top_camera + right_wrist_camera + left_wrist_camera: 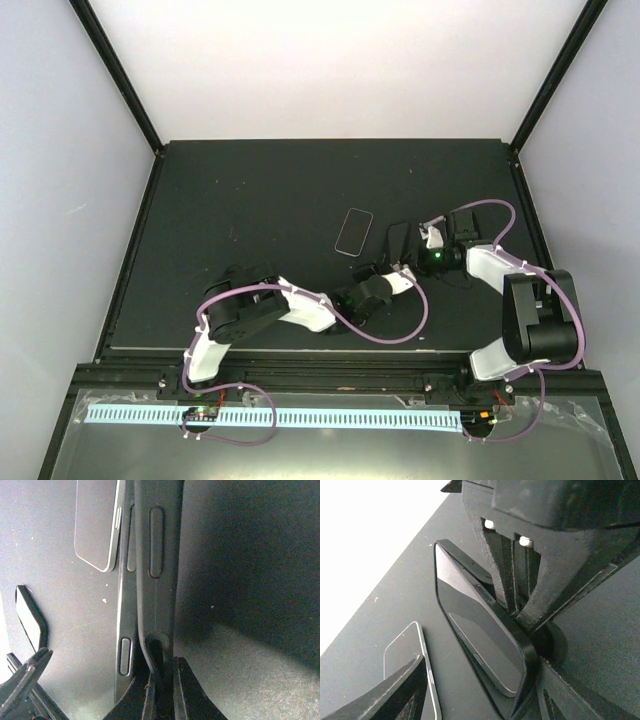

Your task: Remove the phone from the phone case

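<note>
Got the phone case point(156, 595) lip pinched tight in the right hand point(164, 680); left hand point(392, 270) loose, straddling the phone point(475, 620), long side running straight ahead.

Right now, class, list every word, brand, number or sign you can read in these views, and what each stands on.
None can be read.
The phone shows a blank glossy face.
The dark case bears only moulded button covers, no lettering.
The silver-rimmed slab lying flat is unmarked.
The white strip at the near edge has fine ticks, too small to tell any numbers.
</note>
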